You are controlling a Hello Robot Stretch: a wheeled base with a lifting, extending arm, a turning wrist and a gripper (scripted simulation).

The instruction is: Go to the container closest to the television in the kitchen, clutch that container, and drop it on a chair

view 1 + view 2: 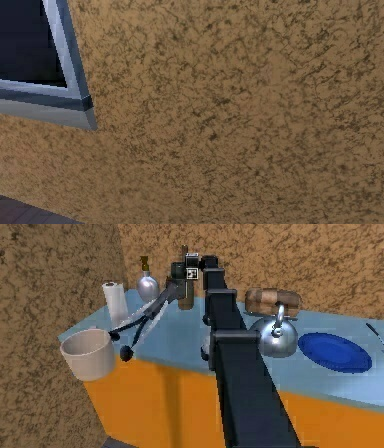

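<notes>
Pale blue counter over orange cabinet fronts crosses the arm side view, backed by a rough tan wall. I start at the fingers: two thin dark rods slanting down toward the left of centre. I cannot tell how they are set, or whether the gripper has hold of anything. That is because the white container sits just below and left of their tips, right at the counter's left corner.

Up the frame stand a paper roll and a silvery bottle, both near the fingers. Right of the arm are a kettle, a brown loaf and a blue plate.

My worry is that corner. A sideways nudge from the fingers could tip the container off the edge and onto the floor. A careless swing could also knock over the roll or the bottle, and the arm runs very near the kettle. In the forward view the wall looms close, with a dark framed panel at upper left, so turning the base could scrape it.
</notes>
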